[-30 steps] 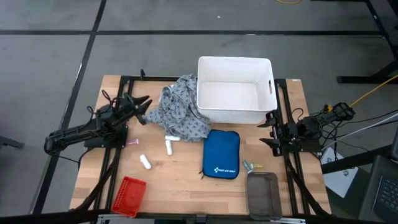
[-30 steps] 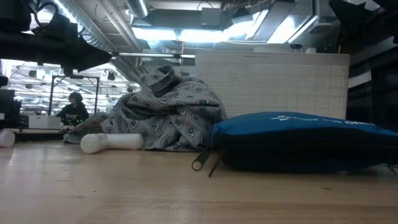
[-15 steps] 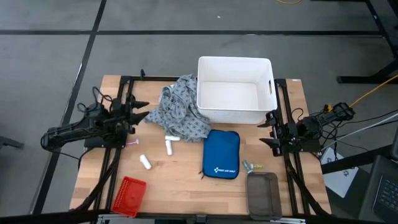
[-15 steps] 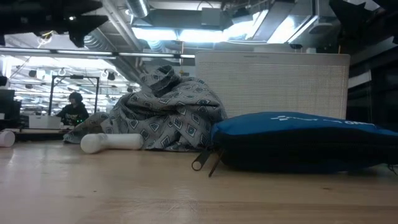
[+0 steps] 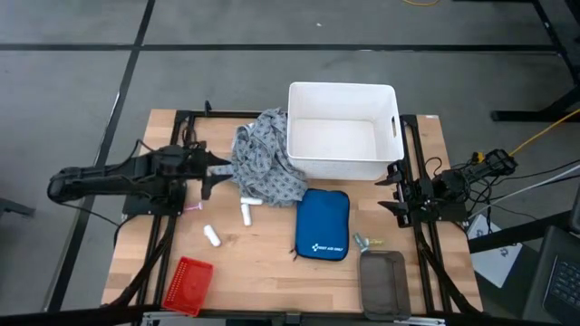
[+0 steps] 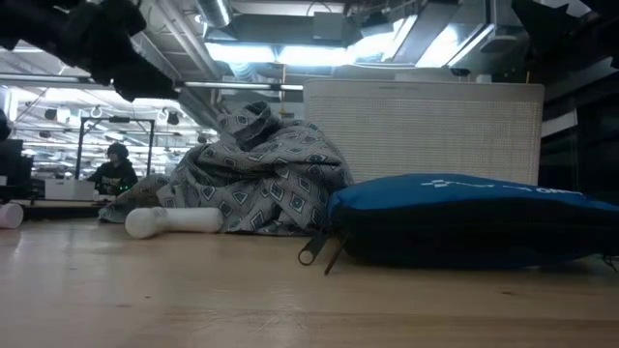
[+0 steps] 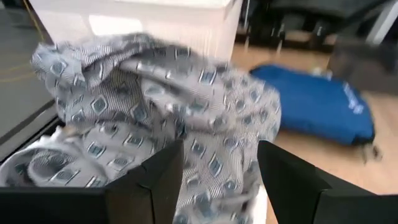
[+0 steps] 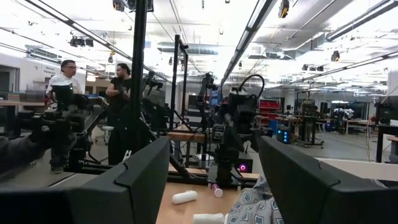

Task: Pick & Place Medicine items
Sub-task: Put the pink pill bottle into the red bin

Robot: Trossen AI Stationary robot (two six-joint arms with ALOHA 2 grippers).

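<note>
Your white bin [image 5: 343, 136] holds nothing yet; everything's left. Your left claw [image 5: 210, 174] gapes wide and empty beside the cloth [image 5: 263, 163]; three white bottles [image 5: 246, 213] lie near it on the table.

A wooden table [image 5: 263, 258] stands on a grey floor [image 5: 72, 81] crossed by dark lines. Beyond it lies a large workshop hall with bright strip lights [image 8: 357, 25] and ducts under the ceiling, black metal frames [image 8: 138, 81], benches [image 8: 186, 134] with equipment, and two people [image 8: 65, 93] standing far off.
</note>
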